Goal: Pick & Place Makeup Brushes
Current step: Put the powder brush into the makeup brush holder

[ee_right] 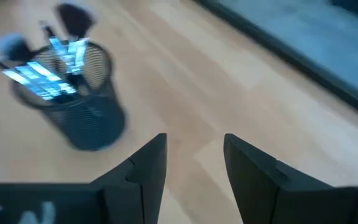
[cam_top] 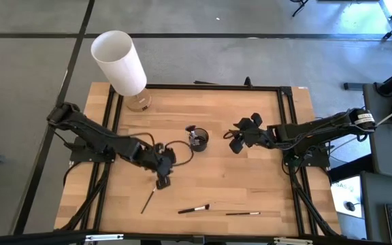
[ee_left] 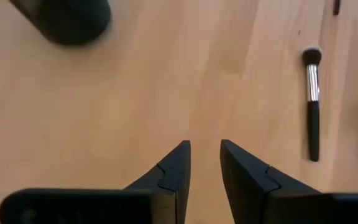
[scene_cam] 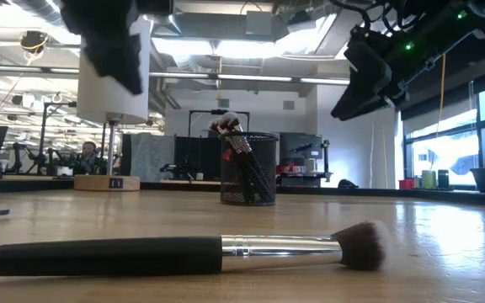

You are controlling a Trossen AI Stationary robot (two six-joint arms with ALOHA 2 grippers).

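Observation:
A black mesh cup (cam_top: 197, 139) (scene_cam: 248, 168) (ee_right: 73, 106) stands upright mid-table with several makeup brushes in it, bristles up. Three brushes lie flat near the table's near edge: a thin one (cam_top: 148, 201), a black-handled one with a silver ferrule (cam_top: 193, 209) (scene_cam: 183, 252) (ee_left: 312, 102), and a slim one (cam_top: 242, 214). My left gripper (cam_top: 163, 179) (ee_left: 205, 155) hangs over bare wood to the cup's near left, fingers narrowly open and empty. My right gripper (cam_top: 237, 143) (ee_right: 194, 149) hovers to the right of the cup, open and empty.
A lamp with a tall white shade (cam_top: 118, 61) (scene_cam: 112, 84) stands on a wooden base (cam_top: 139, 102) at the far left corner. A black metal frame (cam_top: 284, 87) borders the table. Bare wood lies between the cup and the loose brushes.

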